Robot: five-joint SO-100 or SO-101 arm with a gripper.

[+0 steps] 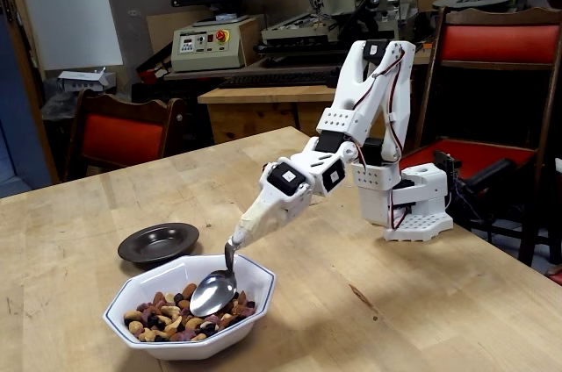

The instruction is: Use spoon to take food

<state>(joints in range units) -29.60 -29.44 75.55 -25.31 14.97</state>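
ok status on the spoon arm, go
Gripper wrapped in tape, state unclear, carrying spoon. Spoon bowl down on the food in the white bowl. Dark saucer beside it, not in the way.

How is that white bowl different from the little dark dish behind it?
The white bowl is octagonal, deep and bigger; the dark saucer is round, shallow and smaller. The bowl holds mixed nuts, with the spoon dipping in; the saucer looks empty. Both sit on the wooden table.

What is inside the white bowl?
The white bowl holds mixed nuts and dark pieces. The spoon, taped to the gripper, rests its bowl on them. Whatever lies beneath the spoon and the top layer is hidden.
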